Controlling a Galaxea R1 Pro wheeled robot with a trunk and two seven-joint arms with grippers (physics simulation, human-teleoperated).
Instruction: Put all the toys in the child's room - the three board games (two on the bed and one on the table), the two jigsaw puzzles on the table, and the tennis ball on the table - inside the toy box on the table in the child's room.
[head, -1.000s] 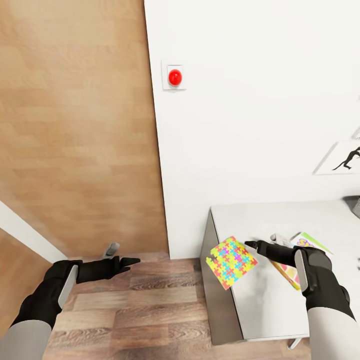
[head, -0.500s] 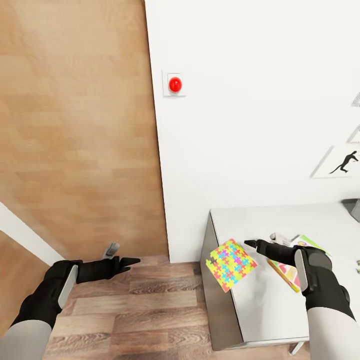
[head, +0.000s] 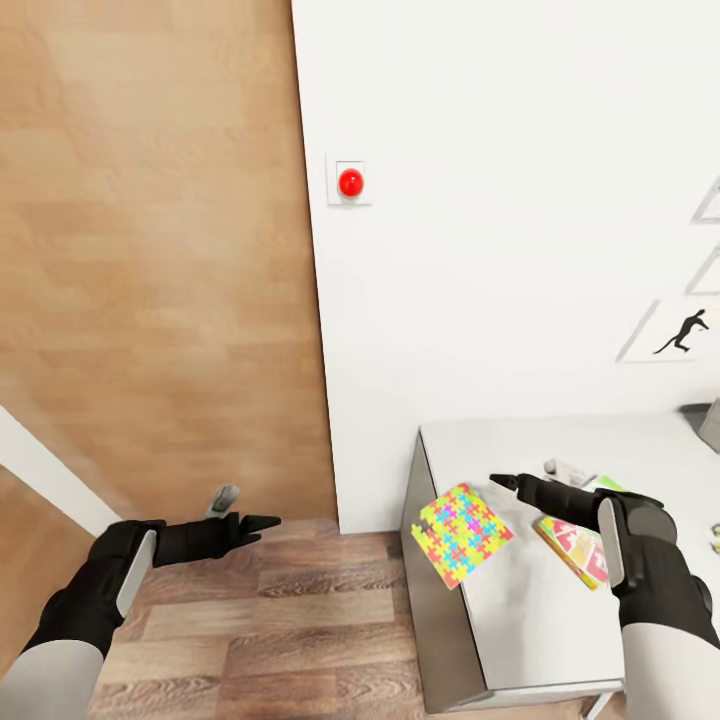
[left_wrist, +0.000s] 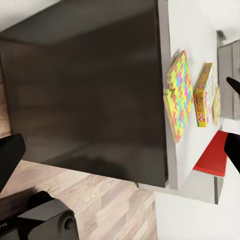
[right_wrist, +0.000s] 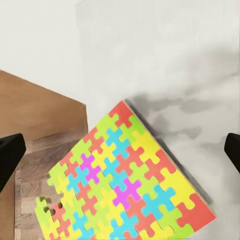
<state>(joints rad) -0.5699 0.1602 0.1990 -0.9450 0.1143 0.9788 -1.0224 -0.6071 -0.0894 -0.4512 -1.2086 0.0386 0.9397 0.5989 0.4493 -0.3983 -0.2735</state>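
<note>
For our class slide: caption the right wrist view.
Open fingers above a jigsaw puzzle overhanging the table edge.

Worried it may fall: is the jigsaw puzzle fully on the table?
No. The jigsaw puzzle overhangs the table edge; one corner juts over the floor.

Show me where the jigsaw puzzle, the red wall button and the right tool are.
jigsaw puzzle (head: 461, 534), head view, middle of its patterned face.
red wall button (head: 350, 182), head view, centre of the red dome.
right tool (head: 503, 482), head view, midway between its fingertips.
</note>
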